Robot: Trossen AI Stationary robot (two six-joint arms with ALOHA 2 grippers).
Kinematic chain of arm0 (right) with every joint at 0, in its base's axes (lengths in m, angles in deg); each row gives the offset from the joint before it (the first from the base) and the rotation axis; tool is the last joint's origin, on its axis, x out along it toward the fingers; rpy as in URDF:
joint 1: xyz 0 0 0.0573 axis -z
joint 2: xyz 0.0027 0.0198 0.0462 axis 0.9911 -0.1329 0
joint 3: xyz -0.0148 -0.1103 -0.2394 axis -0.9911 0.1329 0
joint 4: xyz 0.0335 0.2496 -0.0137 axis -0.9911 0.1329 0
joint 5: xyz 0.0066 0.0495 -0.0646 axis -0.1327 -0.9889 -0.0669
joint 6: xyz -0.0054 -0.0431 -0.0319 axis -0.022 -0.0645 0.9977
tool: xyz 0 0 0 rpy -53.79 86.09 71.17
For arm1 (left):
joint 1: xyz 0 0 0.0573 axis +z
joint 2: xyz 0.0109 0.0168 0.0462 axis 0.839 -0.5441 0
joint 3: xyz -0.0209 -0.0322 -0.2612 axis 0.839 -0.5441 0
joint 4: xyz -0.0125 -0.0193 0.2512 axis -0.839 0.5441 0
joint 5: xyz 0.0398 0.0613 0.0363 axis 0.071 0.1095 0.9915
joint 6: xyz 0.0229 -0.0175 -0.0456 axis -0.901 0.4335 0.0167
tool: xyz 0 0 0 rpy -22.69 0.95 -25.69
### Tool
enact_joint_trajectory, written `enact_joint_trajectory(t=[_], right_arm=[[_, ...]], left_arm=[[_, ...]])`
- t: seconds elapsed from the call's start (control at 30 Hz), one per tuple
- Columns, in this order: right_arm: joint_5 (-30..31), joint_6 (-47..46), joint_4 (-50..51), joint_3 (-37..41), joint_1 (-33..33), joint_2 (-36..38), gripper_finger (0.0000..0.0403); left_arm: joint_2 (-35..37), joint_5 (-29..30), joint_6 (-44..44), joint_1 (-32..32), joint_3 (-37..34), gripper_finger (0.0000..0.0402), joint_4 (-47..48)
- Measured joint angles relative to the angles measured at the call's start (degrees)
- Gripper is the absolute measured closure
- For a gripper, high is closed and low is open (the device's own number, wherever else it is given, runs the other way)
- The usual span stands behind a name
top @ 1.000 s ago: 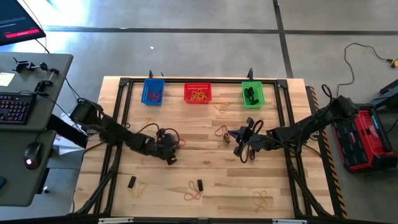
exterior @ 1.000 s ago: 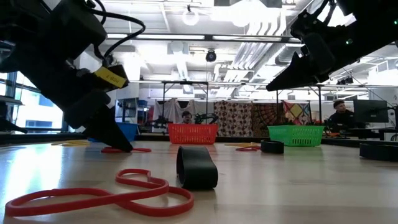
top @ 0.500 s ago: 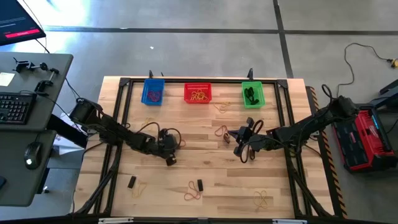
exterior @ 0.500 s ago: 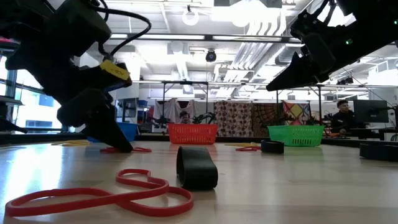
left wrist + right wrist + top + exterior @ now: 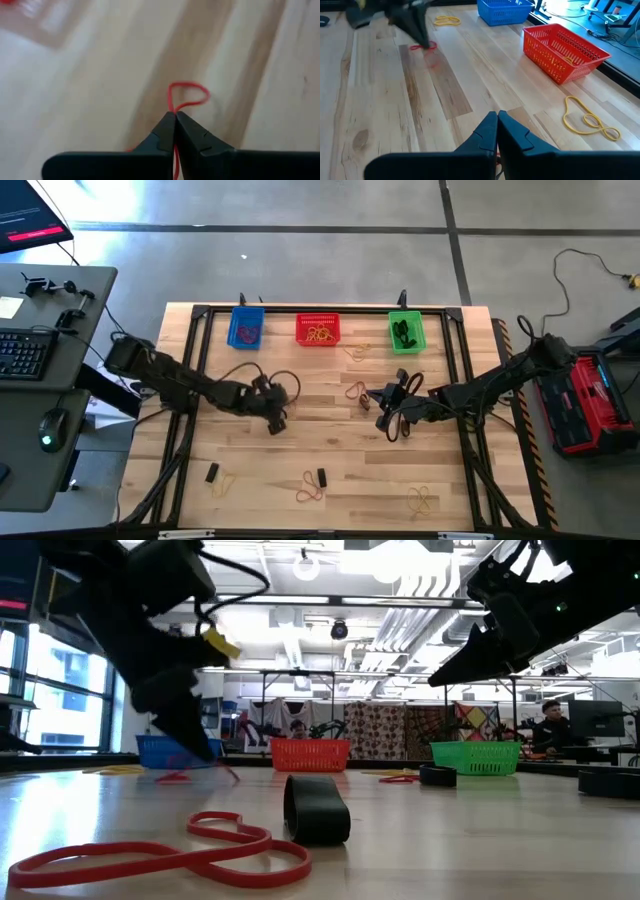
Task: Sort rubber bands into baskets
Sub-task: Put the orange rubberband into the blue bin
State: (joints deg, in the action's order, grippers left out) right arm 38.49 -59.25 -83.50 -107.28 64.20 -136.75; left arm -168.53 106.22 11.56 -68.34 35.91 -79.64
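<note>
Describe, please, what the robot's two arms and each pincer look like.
Both arms are dark, slim and jointed, with black cables looping beside them. The left pincer and right pincer each have two black wedge-shaped fingers tapering to a tip. A yellow tag marks the left wrist.

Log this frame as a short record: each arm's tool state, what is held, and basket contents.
left tool: shut on a red rubber band, lifted just above the table
right tool: shut, waiting over table centre-right; whether it holds anything cannot be told
blue basket: purplish bands
red basket: yellow bands
green basket: dark bands
</note>
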Motion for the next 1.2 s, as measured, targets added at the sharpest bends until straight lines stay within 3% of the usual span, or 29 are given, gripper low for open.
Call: enact_joint_trajectory(t=[0.3, 0.6, 0.97, 1.2], right_arm=[[0.0, 0.0, 0.2, 0.0, 0.0, 0.0, 0.0403], [0.0, 0.1, 0.1, 0.0, 0.0, 0.0, 0.0403], [0.0, 0.1, 0.1, 0.0, 0.0, 0.0, 0.0403], [0.0, 0.1, 0.2, 0.0, 0.0, 0.0, 0.0403]], left_arm=[[11.7, 2.4, 0.5, 5.0, 0.1, 0.0401, 6.1], [20.8, 5.1, 1.0, 14.1, 0.1, 0.0401, 10.8], [24.0, 4.2, -3.9, 29.5, 0.1, 0.0401, 12.1], [24.0, -2.4, -10.0, 41.8, 0.1, 0.0401, 9.8]])
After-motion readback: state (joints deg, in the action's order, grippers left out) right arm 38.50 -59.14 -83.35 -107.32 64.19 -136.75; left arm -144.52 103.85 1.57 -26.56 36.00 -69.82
